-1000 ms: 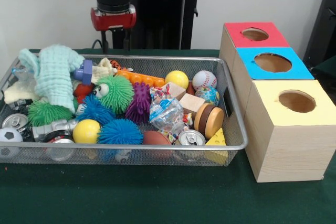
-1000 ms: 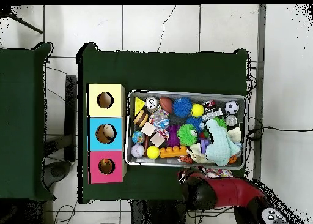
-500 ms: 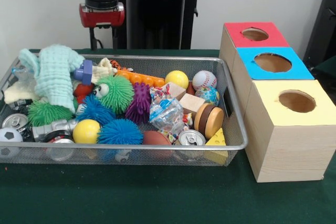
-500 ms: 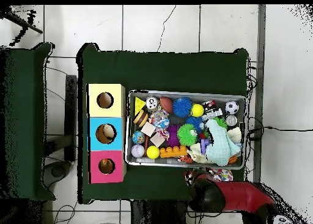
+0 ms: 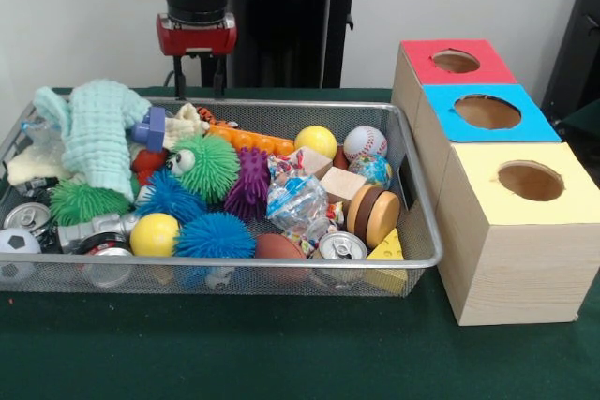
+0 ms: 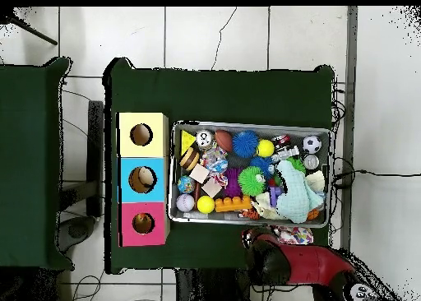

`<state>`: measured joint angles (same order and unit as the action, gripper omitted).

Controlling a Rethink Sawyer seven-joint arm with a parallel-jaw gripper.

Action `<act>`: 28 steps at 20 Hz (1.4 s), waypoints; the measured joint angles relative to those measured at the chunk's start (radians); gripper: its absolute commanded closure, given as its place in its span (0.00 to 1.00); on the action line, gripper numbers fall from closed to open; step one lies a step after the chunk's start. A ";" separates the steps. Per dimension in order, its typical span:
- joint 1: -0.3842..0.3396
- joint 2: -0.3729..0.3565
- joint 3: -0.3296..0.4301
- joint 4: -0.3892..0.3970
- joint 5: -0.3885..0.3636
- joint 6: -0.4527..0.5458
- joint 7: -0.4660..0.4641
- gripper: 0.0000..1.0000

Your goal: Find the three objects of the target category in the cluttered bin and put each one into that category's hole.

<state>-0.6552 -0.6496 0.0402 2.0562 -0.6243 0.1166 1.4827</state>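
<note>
Green table (image 5: 234, 353), bin (image 5: 412, 231) in front of gripper (image 5: 199, 91)

Green table cloth (image 5: 234, 353) over a white tiled floor (image 6: 247, 34)

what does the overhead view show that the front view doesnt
Only the overhead view shows the white tiled floor around the table and something lying inside the blue box's hole.

Only the front view shows the gripper's two fingers, apart, behind the bin's far rim, and the boxes' pale wooden sides.

Both show the wire bin of toys, the baseball and the red, blue and yellow boxes.
</note>
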 measured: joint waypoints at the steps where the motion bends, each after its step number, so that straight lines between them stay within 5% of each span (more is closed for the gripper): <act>1: 0.012 0.004 -0.012 -0.002 0.011 -0.006 0.000 0.00; 9: 0.069 0.021 -0.078 -0.006 0.083 -0.046 0.000 0.00; 28: 0.018 -0.006 -0.040 -0.004 0.163 0.027 0.000 0.00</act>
<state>-0.6375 -0.6559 -0.0002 2.0520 -0.4609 0.1437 1.4827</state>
